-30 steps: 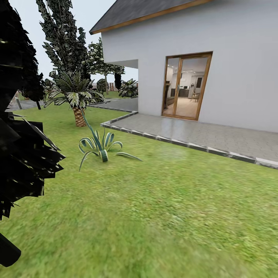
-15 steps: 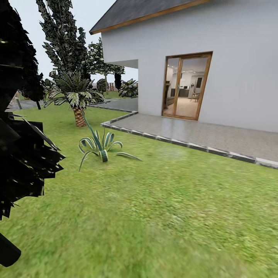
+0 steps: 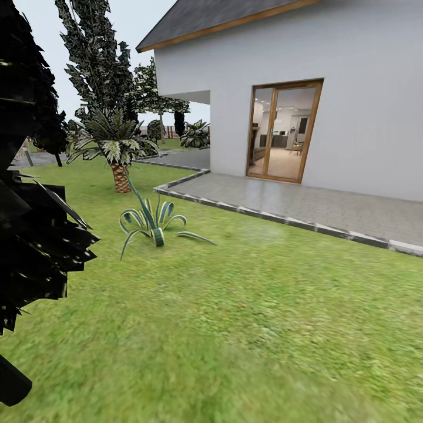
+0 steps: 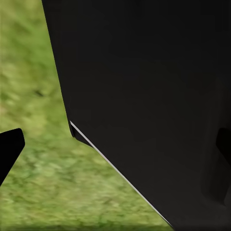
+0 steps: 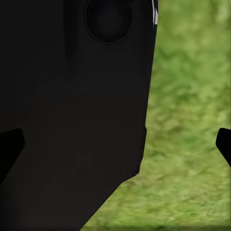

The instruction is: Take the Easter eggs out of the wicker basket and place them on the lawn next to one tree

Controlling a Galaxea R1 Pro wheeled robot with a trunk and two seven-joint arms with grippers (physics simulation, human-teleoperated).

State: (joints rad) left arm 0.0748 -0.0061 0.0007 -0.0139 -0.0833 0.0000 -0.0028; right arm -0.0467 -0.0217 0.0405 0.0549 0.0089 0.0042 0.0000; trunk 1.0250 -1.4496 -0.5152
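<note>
**View across the lawn toward the house, arms tucked, search not yet resolved**

Head view: the lawn runs from my base to a paved terrace in front of the white house with its glazed door. A striped spiky plant stands in the grass, a short palm beyond it, and a tall ragged conifer behind that. Black jagged foliage crowds in close at my left.

Risks, as I judge them: the dark foliage is near enough that a turn of the base or a swing of my left arm could brush or snag it. The terrace kerb could catch a wheel if I drive toward the house. A wrong pick of tree is also possible, since no thick grey-brown trunk can be told among these plants.

Wrist views: my left fingers and right fingers appear as dark tips at the frame edges, set wide apart and grasping nothing. A large black body lies between each pair, with grass beyond it.

Task things: of these I see the lawn alone, lying below both pairs of fingers, not touching them as far as I can tell. I cannot place the eggs or basket relative to my fingers.
</note>
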